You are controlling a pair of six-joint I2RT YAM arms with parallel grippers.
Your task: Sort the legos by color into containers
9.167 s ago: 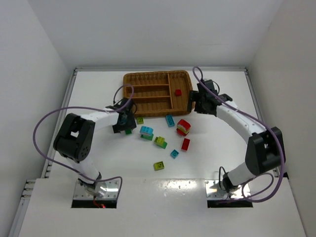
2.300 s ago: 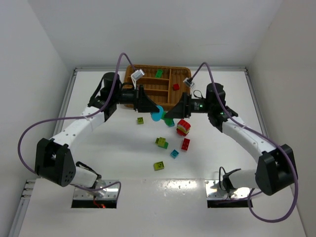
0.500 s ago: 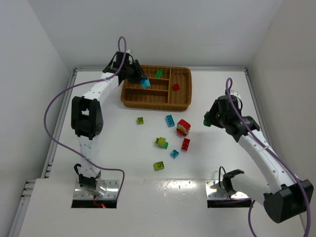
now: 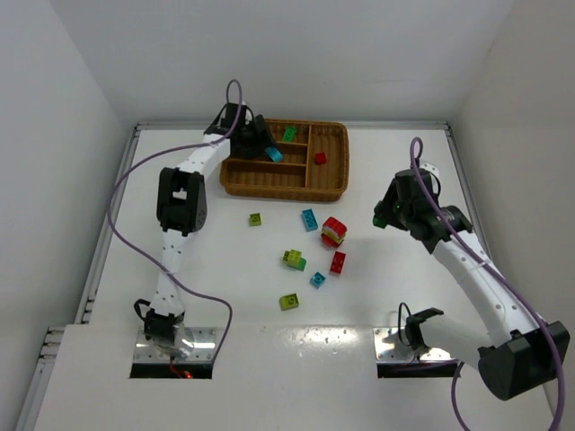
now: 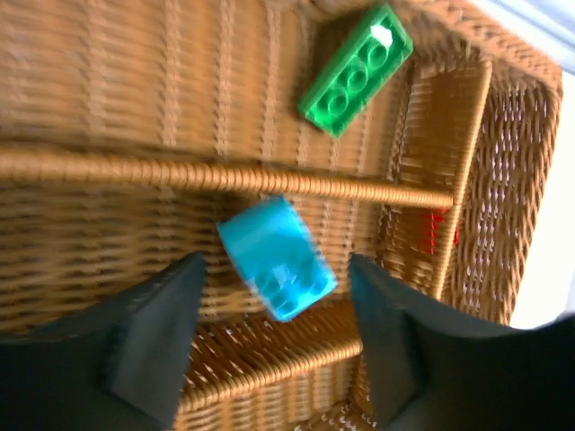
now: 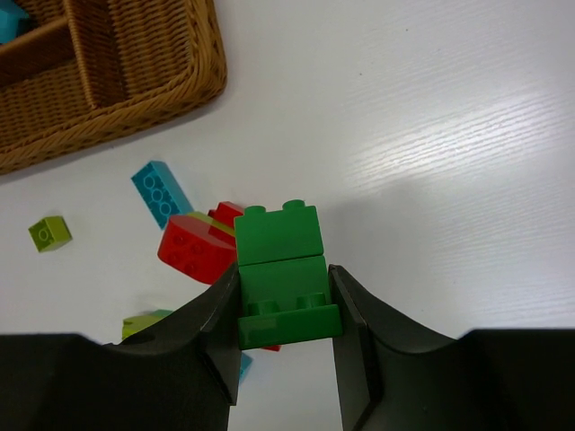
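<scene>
The brown wicker tray (image 4: 341, 171) sits at the back of the table. My left gripper (image 4: 259, 142) hovers over its left part, open. A cyan lego (image 5: 276, 259) lies loose and blurred between the spread fingers (image 5: 162, 332), over the tray's middle section; it also shows from above as the cyan lego (image 4: 274, 154). A green lego (image 5: 356, 70) lies in the far section and a red lego (image 4: 320, 158) in the crosswise one. My right gripper (image 6: 286, 296) is shut on a green two-brick stack (image 6: 279, 269), held above the table right of the loose legos (image 4: 334, 231).
On the white table lie a small yellow-green brick (image 4: 255, 218), a cyan brick (image 4: 309, 219), a red brick (image 4: 338, 261), a green and yellow-green clump (image 4: 293, 259), a small cyan brick (image 4: 317, 279) and a yellow-green brick (image 4: 288, 302). White walls enclose the table.
My left gripper has opened and let go of the cyan lego, which now sits lower in the tray. The right arm with its green stack has risen and moved sideways.
</scene>
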